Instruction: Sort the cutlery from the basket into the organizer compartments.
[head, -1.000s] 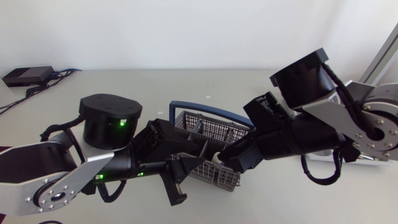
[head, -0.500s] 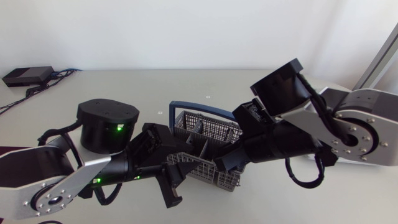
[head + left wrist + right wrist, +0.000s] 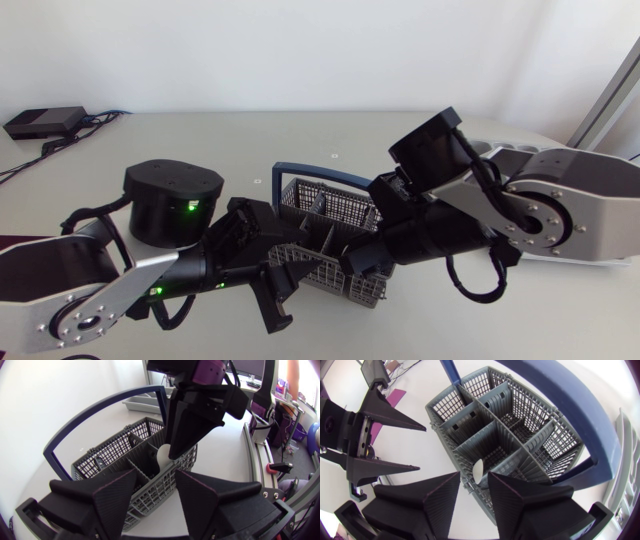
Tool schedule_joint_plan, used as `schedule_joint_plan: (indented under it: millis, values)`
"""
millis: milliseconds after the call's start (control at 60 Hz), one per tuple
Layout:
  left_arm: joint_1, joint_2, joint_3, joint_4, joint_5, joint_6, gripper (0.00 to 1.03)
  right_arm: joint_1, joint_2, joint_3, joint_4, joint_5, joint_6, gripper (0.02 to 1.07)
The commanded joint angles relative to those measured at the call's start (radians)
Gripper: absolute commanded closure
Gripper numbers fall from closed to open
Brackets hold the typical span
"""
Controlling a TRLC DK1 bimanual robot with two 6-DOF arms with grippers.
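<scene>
Squeezing now, your half-open, empty right hand [image 3: 474, 474] may pinch the basket [image 3: 540, 410] wall instead of the white spoon [image 3: 163, 455].

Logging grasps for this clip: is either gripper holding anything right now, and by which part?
The left gripper is open and holds nothing. The right gripper is down in the basket at a white rounded piece; whether it grips it cannot be told.
</scene>
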Motion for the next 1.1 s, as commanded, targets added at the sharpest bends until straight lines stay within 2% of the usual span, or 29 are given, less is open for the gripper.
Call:
schedule_joint_plan:
  millis: [0, 700, 1083]
  values:
    - [0.004, -0.014, -0.028, 0.014, -0.005, 0.026, 0.49, 0.011, 0.015, -0.020, 0.020, 0.012, 0.035, 0.75]
    - [-0.004, -0.037, -0.039, 0.007, -0.025, 0.026, 0.46, 0.032, 0.032, -0.020, 0.036, 0.039, 0.040, 1.00]
    - [-0.016, -0.040, -0.045, 0.006, -0.041, 0.025, 0.43, 0.049, -0.016, -0.039, 0.062, 0.081, 0.026, 1.01]
